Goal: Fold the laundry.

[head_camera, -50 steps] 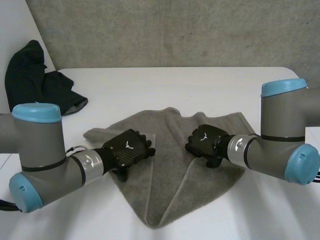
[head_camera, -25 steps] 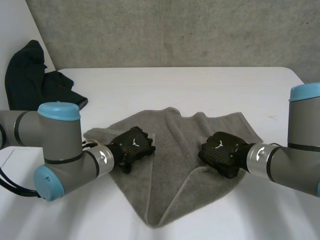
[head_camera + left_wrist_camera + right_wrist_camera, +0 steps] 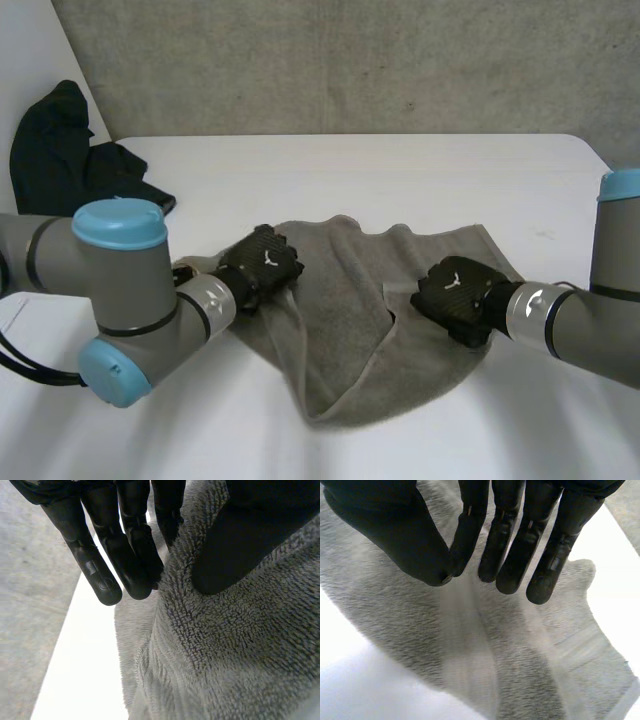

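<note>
The towel (image 3: 420, 370) lies partly folded on the desk (image 3: 400, 180). Our left hand (image 3: 265, 265) pinches its left edge. The right hand (image 3: 455, 295) sits on its right side, and we cannot tell its grip. If one hold slips, the fold may skew. The left wrist view shows pile clamped under the thumb (image 3: 235, 545), hidden from the head view.

A rough grey concrete floor (image 3: 350, 60) is showing at the far side. The white bench (image 3: 400, 180) is spreading left to right, catching soft light.
</note>
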Robot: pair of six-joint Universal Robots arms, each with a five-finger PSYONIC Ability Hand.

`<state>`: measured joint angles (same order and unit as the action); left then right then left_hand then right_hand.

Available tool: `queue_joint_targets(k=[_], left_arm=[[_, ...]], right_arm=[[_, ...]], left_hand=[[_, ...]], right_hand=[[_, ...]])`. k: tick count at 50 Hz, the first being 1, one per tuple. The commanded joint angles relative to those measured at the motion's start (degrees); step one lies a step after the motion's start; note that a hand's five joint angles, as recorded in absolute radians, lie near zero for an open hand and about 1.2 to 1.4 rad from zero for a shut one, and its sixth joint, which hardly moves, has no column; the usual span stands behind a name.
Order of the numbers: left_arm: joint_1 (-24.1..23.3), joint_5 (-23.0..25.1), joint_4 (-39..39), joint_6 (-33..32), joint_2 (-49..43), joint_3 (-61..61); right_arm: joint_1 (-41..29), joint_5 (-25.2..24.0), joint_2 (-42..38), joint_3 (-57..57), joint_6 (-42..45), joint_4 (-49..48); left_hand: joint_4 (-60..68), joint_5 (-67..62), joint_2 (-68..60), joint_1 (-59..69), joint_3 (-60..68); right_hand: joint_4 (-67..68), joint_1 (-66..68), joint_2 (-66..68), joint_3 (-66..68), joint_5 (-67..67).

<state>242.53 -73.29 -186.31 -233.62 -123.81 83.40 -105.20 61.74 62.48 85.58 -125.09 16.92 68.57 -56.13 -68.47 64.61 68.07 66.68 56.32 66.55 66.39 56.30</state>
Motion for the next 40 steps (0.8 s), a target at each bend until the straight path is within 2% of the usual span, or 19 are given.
queue_joint_targets(k=[1, 3, 9, 16, 20, 26, 33, 34, 38, 40], left_arm=[[1.28, -0.09, -0.11, 0.53, 7.26, 5.97], [2.16, -0.01, -0.2, 1.41, 9.9, 8.52], [3.04, -0.01, -1.34, 4.57, 14.74, 12.57], [5.15, -0.18, -2.22, 9.41, 17.73, 14.42], [5.76, -0.18, -2.22, 12.13, 18.52, 14.59], [6.55, -0.18, -2.31, 14.42, 18.87, 14.51], [6.64, -0.27, -2.48, 14.77, 18.87, 14.33], [6.64, -0.27, -2.57, 14.77, 18.78, 14.24], [7.34, -0.71, -3.1, 15.12, 18.87, 13.98], [7.61, -1.85, -3.1, 16.26, 18.96, 13.63]], right_arm=[[-0.27, 0.4, -0.34, -7.78, -6.2, 0.48], [-0.36, -0.04, -0.7, -9.9, -7.27, 0.57], [-0.71, -2.05, -5.69, -17.54, -7.28, 5.03], [-4.48, -4.34, -10.27, -21.07, 1.5, 15.06], [-5.45, -4.43, -10.89, -20.46, 5.2, 17.09], [-5.89, -4.61, -11.6, -19.4, 5.47, 16.92], [-5.81, -4.43, -11.86, -19.05, 5.56, 16.31], [-5.72, -4.34, -11.86, -18.88, 5.48, 16.13], [-5.02, -3.91, -11.34, -17.91, 5.65, 16.13], [-5.02, -3.73, -10.98, -17.47, 5.56, 16.22]], left_hand=[[11.43, -13.87, -11.53, 15.39, 11.93], [11.43, -13.87, -11.53, 15.39, 11.93], [11.43, -13.87, -11.53, 15.39, 11.93], [11.43, -13.87, -11.53, 15.39, 11.93], [11.43, -13.87, -11.53, 15.39, 11.93], [11.43, -13.87, -11.53, 15.39, 11.93], [11.43, -13.87, -11.53, 15.39, 11.93], [11.43, -13.87, -11.53, 15.39, 11.93], [11.43, -13.87, -11.53, 15.39, 11.93], [11.43, -13.87, -11.53, 15.39, 11.93]], right_hand=[[-33.61, -23.25, -33.47, -33.31, -33.23], [-40.26, -29.9, -40.13, -39.97, -39.88], [-46.16, -35.8, -46.03, -45.87, -45.78], [-45.33, -34.97, -45.2, -45.04, -44.95], [-43.32, -32.96, -43.18, -43.02, -42.94], [-39.28, -28.92, -39.15, -38.99, -38.9], [-13.07, -2.71, -12.94, -12.78, -12.69], [-4.54, 5.82, -4.4, -4.24, -4.15], [13.26, 23.62, 13.39, 13.55, 13.64], [13.32, 23.68, 13.45, 13.61, 13.7]])
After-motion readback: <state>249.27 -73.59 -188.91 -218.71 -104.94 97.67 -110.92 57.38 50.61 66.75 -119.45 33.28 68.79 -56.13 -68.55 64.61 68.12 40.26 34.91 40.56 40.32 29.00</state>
